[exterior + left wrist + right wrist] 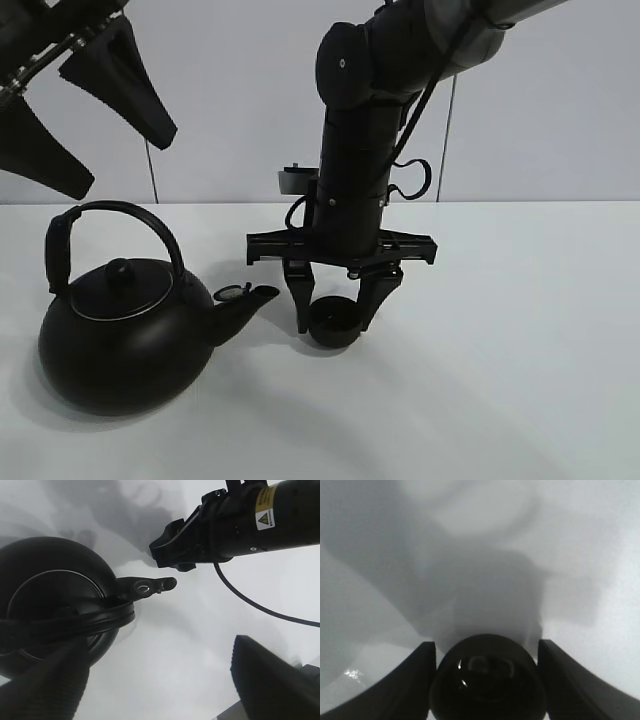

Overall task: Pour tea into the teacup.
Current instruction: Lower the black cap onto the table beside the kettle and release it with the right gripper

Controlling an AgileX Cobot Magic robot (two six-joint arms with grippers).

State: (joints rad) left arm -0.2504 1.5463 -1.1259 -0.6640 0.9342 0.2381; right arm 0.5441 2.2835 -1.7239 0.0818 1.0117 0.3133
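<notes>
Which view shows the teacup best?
The right wrist view: the teacup is close, seen from above, its inside visible, between the fingers of the right gripper. The exterior high view shows it small and partly covered by those fingers. The left wrist view does not show it.

In the exterior high view the left gripper is cut off by the upper left edge, and the sides of the teacup are covered by the fingers of the right gripper. In the left wrist view the kettle is cropped at the edge and its handle is blurred. In the right wrist view the teacup's lower part is cut off, and whether it is touched by the fingers cannot be told.
</notes>
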